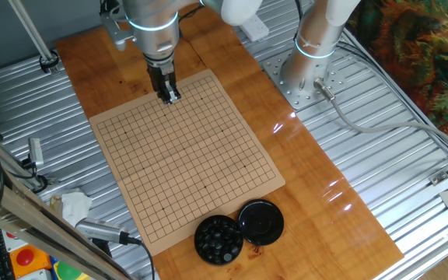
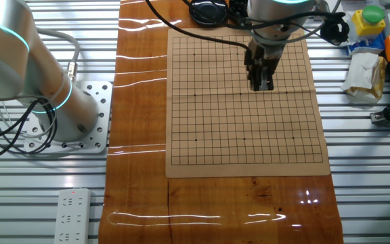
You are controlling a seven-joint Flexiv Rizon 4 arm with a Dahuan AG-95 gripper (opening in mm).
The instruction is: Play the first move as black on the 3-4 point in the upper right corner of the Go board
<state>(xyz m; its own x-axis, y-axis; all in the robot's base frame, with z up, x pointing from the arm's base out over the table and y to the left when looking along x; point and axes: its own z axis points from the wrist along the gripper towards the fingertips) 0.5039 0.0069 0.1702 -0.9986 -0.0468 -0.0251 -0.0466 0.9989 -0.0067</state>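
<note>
Our pincer (image 1: 169,96) hung high over the board (image 1: 185,155); whether it clamped a black stone, we couldn't tell.

A glossy orange-brown tabletop (image 1: 317,179) runs as a long wooden strip across a ribbed silver metal bench (image 1: 411,179), with bright glare patches on the varnish from overhead light. In one fixed view a patterned green and orange cloth (image 1: 418,47) fills the far corner. In the other fixed view a white power strip (image 2: 70,215) lies on the metal slats, and a yellow box with a green button (image 2: 369,19) sits by crumpled paper (image 2: 361,71).
</note>
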